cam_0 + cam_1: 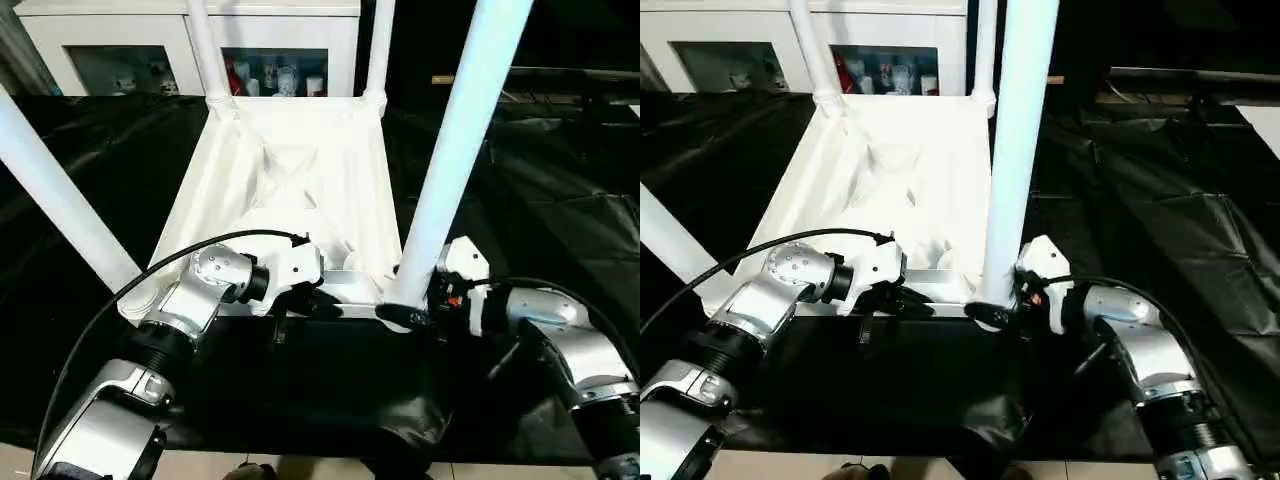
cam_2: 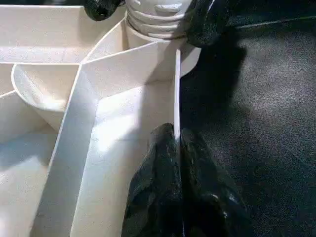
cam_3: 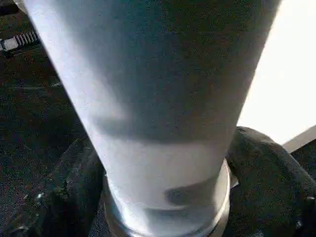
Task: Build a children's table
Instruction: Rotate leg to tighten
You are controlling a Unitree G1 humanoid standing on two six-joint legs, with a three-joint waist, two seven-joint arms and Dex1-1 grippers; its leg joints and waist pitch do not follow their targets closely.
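Note:
The children's table's white tabletop [image 1: 290,170] lies upside down on black cloth, ribbed underside up. Legs stand in all its corner sockets: near right leg [image 1: 455,150], near left leg [image 1: 60,200], and two far legs [image 1: 205,50] [image 1: 380,45]. My left gripper [image 2: 176,136] is shut on the thin near rim [image 2: 177,89] of the tabletop, close to the near right corner. My right gripper [image 1: 405,312] clasps the flared base of the near right leg [image 3: 163,123], one black finger [image 3: 64,192] on each side, just above the socket.
Black cloth [image 1: 560,200] covers the work surface all round the tabletop, and its front edge hangs near my forearms. A white cabinet [image 1: 120,40] with glass doors stands behind. A black cable [image 1: 110,300] arcs over my left forearm.

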